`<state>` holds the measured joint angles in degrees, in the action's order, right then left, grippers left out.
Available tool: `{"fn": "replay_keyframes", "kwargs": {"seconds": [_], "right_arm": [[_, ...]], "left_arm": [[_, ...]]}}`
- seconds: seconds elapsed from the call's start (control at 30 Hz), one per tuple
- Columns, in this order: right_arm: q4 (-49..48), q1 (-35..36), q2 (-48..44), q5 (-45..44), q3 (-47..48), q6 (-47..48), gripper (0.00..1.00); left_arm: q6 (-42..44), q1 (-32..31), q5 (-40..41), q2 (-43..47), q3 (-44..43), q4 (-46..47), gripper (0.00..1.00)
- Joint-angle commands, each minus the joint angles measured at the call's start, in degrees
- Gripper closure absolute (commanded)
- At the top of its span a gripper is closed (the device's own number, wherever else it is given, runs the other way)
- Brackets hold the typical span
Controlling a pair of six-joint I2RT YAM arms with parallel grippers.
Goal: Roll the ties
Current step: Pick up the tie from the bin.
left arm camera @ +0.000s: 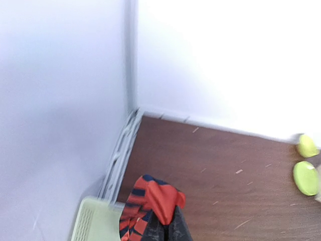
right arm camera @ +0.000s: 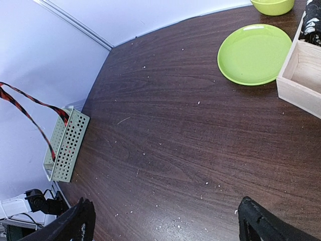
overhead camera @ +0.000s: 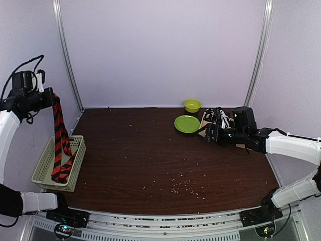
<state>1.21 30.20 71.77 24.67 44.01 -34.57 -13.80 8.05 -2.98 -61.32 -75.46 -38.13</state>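
Observation:
My left gripper [overhead camera: 50,98] is raised high at the far left and is shut on the orange-red tie with black stripes [overhead camera: 61,140]. The tie hangs straight down, its lower end resting in the pale green mesh basket [overhead camera: 44,165]. In the left wrist view the tie [left arm camera: 155,198] bunches over my closed fingertips [left arm camera: 170,228], with the basket [left arm camera: 95,221] below. My right gripper [overhead camera: 209,133] is open and empty, hovering over the table's right side. Its view shows the hanging tie [right arm camera: 30,118] and basket [right arm camera: 67,145] far off. A dark patterned tie [overhead camera: 220,118] lies in a wooden box [overhead camera: 206,122].
A green plate [overhead camera: 186,124] and a small green bowl [overhead camera: 191,105] sit at the back right, next to the wooden box [right arm camera: 301,75]. The plate [right arm camera: 254,54] and bowl [right arm camera: 272,6] also show in the right wrist view. Crumbs are scattered on the dark wood table [overhead camera: 150,155].

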Motion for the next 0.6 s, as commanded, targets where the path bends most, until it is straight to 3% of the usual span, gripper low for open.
{"fn": "replay_keyframes", "kwargs": {"seconds": [0.0,0.2,0.4,0.57], "right_arm": [[-2.3,0.3,-1.7,0.8,-0.3,-1.1,0.01],[-2.6,0.3,-2.8,0.7,-0.7,-1.6,0.0],[-2.0,0.3,-4.0,0.2,-1.1,-1.5,0.0],[-2.2,0.3,-4.1,0.1,-0.9,-1.7,0.0]], "left_arm": [[1.6,-6.5,-8.5,1.0,-11.1,1.8,1.0],[0.6,-18.3,-13.9,-5.0,-29.2,3.8,1.0],[-6.5,-25.3,-22.2,-13.1,-44.4,14.6,1.0],[-9.5,-32.2,-25.0,-23.2,-62.5,17.2,1.0]]}}
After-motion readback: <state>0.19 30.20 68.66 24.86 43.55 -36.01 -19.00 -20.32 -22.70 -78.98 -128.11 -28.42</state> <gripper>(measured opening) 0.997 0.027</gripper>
